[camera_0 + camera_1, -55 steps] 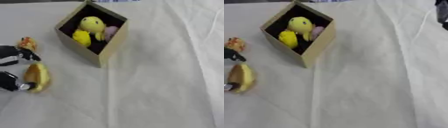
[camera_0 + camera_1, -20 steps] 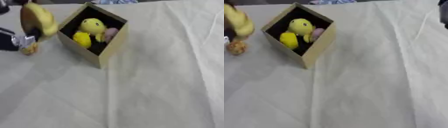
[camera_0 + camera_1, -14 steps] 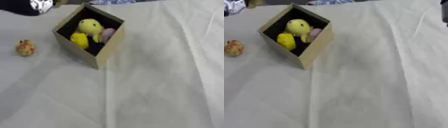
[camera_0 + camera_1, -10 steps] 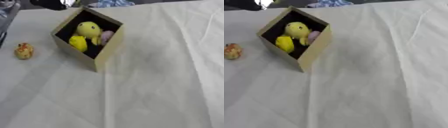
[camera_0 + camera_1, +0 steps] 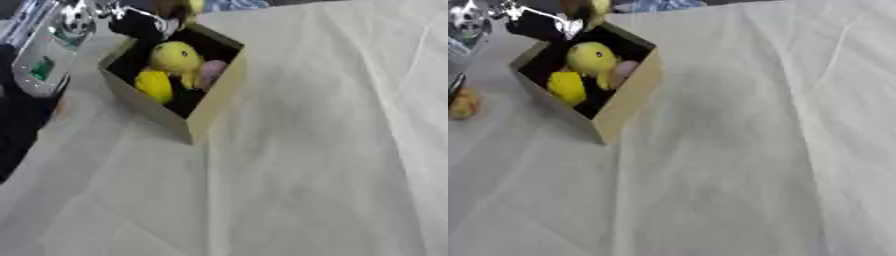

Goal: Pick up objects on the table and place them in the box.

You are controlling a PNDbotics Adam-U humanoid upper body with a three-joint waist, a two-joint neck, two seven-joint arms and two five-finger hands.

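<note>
An open cardboard box [image 5: 213, 100] stands on the white cloth at upper left. Inside lie a round yellow toy [image 5: 175, 55], a second yellow piece [image 5: 154, 85] and a pink thing [image 5: 211, 72]. My left hand [image 5: 140, 24], black and silver, hangs over the box's far corner. It is shut on a yellow-brown object [image 5: 588, 9] that sticks out above the rim. A small orange object [image 5: 461, 105] lies on the cloth left of the box, partly behind my left arm in the left eye view. My right hand does not show.
My left forearm [image 5: 39, 65] fills the left edge. White cloth [image 5: 332, 150] with long creases covers the table to the right and in front of the box. Something blue [image 5: 232, 4] lies at the far edge.
My left hand lifted the yellow-brown object off the cloth at the left and carried it up to the box's far corner. The view has also shifted.
</note>
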